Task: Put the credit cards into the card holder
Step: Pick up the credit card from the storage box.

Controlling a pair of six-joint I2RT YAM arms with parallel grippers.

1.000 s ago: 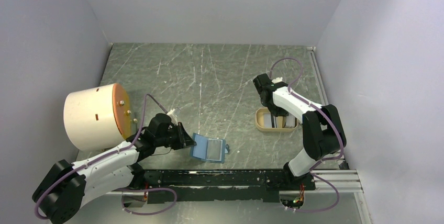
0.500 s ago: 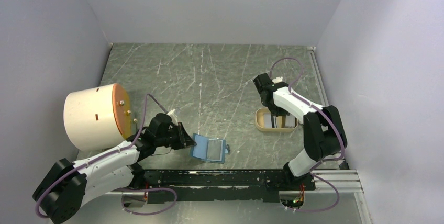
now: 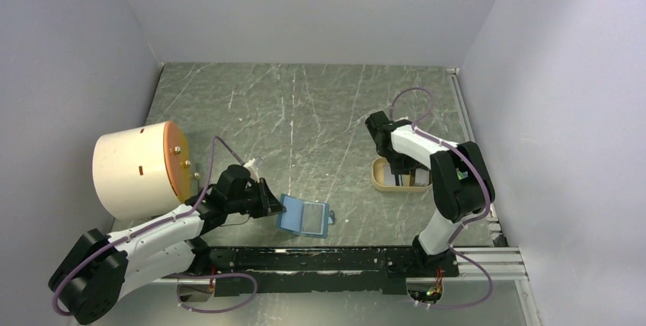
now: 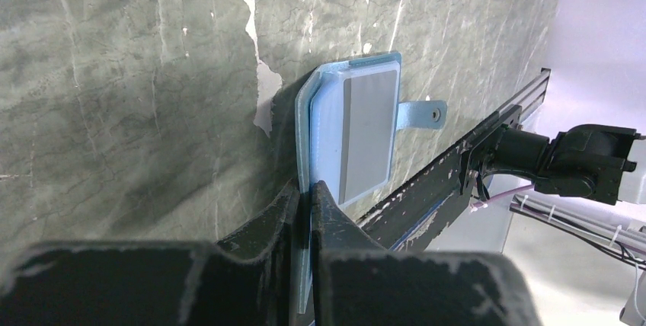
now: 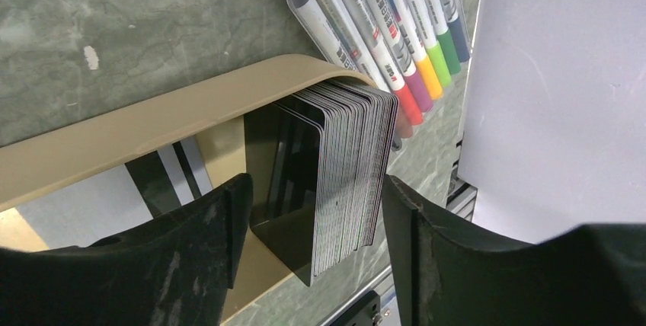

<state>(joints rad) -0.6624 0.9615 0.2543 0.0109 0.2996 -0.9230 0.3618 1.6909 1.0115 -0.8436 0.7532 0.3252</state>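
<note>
Right wrist view: right gripper (image 5: 312,215) hangs open, fingers either side of the credit cards (image 5: 346,166), which are stacked on edge in the tan tray (image 5: 152,128). Marker pack (image 5: 388,21) sits just past the fingertips, print too blurry to read, far end cut off. Left gripper (image 4: 306,193) is clamped on the card holder (image 4: 327,135) edge.

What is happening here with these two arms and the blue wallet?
The left arm has its jaws shut on one edge of the teal card holder, which rests on the table. The right arm is over the tan tray, its jaws open on either side of a stack of credit cards standing on edge inside it. A pack of coloured markers lies beside the tray. No card is lifted yet.
</note>
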